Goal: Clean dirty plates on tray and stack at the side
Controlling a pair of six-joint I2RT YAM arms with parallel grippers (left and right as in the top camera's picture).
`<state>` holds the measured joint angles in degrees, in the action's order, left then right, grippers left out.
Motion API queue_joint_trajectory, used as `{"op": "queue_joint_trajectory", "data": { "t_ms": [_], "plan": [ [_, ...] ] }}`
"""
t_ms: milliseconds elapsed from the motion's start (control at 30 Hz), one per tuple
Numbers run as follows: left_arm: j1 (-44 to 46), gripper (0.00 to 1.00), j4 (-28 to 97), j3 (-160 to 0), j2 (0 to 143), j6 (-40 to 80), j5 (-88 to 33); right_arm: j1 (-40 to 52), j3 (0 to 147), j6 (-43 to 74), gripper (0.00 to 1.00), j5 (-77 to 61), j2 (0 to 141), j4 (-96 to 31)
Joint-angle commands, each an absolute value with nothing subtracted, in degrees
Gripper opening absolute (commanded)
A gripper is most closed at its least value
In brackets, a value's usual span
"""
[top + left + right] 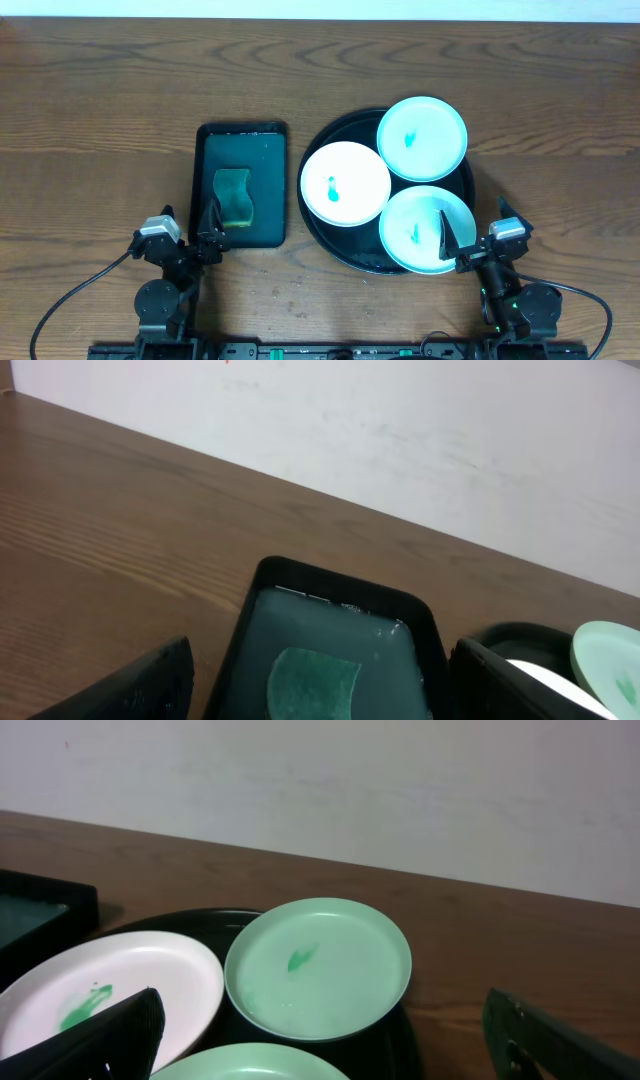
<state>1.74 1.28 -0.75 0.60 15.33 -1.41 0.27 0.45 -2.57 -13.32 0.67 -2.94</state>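
Closest in, the dark fingers (100, 1040) of my right pincer (475, 228) stand wide apart with nothing between them. The inner one hangs over the near edge of the nearest plate (428, 229); whether it touches, I cannot tell. Ahead and to the left of that pincer lies the white plate (110, 980), and straight ahead, farther out, the far plate (318, 965). Each carries a teal smear, so I judge none is cleaned yet. All three crowd rim to rim inside the black tray (325, 235), which keeps the dirty ones together within this arm's reach. My left pincer (188, 225) is likewise spread wide and empty, poised at the near end of the green tray (265, 160). The sponge (233, 196) lies flat just ahead of it, inside that tray. I take it to be there for this arm to pick up and wipe with, while the right arm deals with the plates. The table (560, 120) stretches away on my right pincer's outer side, a likely spot for the stack.
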Motion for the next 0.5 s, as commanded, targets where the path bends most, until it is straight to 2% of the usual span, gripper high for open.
{"op": "queue_joint_trajectory", "data": {
  "t_ms": [0, 467],
  "plan": [
    [1.96, 0.82, 4.16, -0.25, 0.6, 15.05, -0.4, -0.3, 0.32, -2.85, 0.99, -13.13, 0.38, -3.07],
    [1.96, 0.82, 3.57, -0.25, 0.6, 15.16, -0.84, -0.3, 0.32, -2.83, 0.99, -13.52, 0.38, -2.11]
  ]
}}
